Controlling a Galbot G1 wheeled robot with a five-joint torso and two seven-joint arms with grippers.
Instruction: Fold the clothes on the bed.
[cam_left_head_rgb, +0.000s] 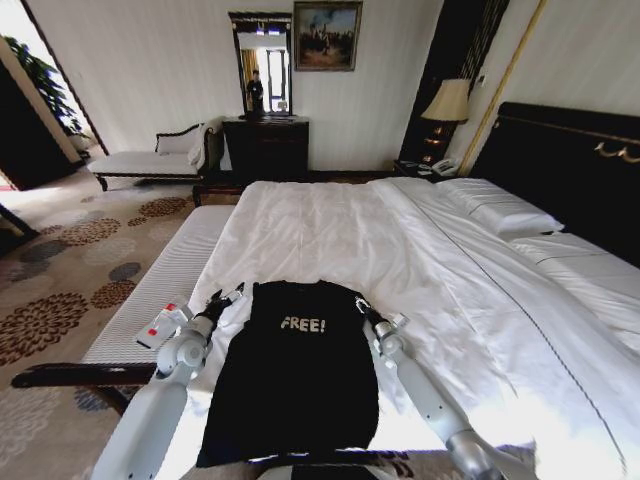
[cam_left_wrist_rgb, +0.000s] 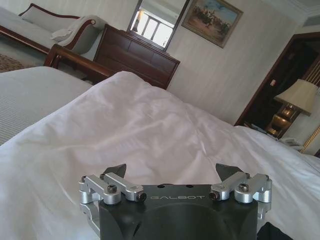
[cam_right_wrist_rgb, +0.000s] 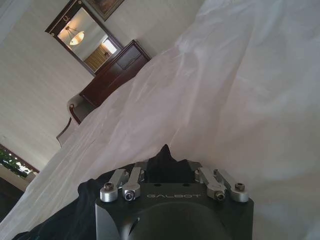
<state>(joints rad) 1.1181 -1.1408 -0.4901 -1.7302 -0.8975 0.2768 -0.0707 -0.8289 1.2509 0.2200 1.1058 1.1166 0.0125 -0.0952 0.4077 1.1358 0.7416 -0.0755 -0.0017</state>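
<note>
Broadly, white bed (cam_left_head_rgb: 400, 240), patterned carpet (cam_left_head_rgb: 70, 270).

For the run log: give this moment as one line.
left gripper: open, at shirt's left shoulder | right gripper: closing on black T-shirt, right shoulder | shirt: flat, unfolded on bed

Matt black cloth T-shirt (cam_left_head_rgb: 290, 375), smooth white cotton-like duvet (cam_left_head_rgb: 400, 250)

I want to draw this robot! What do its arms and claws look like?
Both arms are smooth silver-grey tubes with rounded joints. Each of the left gripper and the right gripper has a black block body marked GALBOT in pale letters, shiny silver metal links with bolts, and dark pointed fingertips.
</note>
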